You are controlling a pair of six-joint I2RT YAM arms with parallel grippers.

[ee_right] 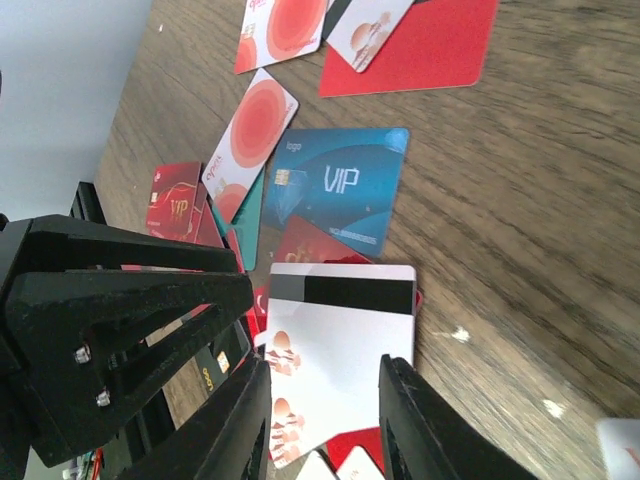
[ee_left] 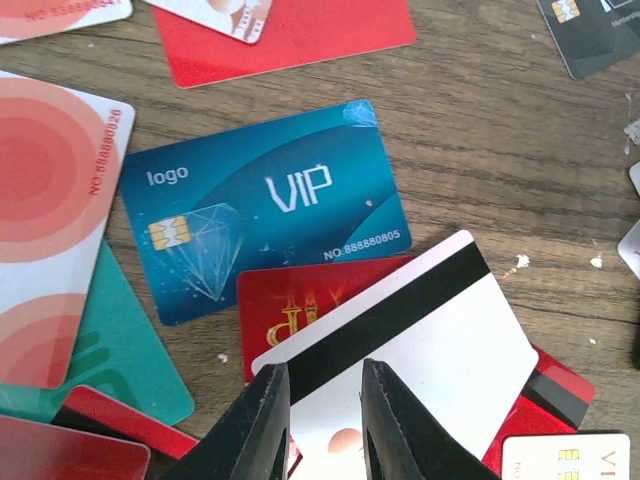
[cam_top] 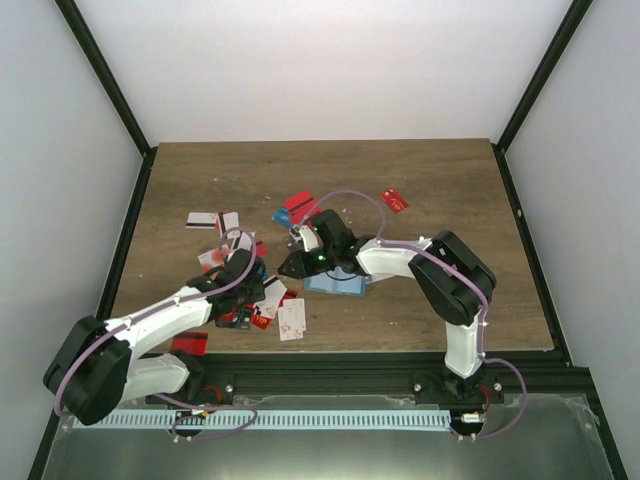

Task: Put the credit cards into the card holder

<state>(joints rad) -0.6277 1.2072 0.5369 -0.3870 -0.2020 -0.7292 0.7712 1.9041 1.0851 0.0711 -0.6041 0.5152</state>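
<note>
Credit cards lie scattered and overlapping on the wooden table. A white card with a black stripe [ee_left: 440, 330] [ee_right: 340, 335] rests on top of a red card [ee_left: 300, 300], next to a blue VIP card [ee_left: 260, 200] [ee_right: 340, 190]. My left gripper [ee_left: 323, 366] [cam_top: 250, 285] stands over this white card with its jaws a narrow gap apart and the card's face showing between them. My right gripper [ee_right: 322, 362] [cam_top: 295, 265] hovers over the same card from the other side, open, with a finger near each edge. The card holder [cam_top: 345, 285] lies open and light blue under the right arm.
More cards lie around: a red one [cam_top: 394, 199] at the back, striped white ones [cam_top: 205, 219] at the left, a white one [cam_top: 291, 318] and a red one [cam_top: 190, 343] toward the front edge. The left gripper's black body [ee_right: 110, 320] sits close beside my right fingers.
</note>
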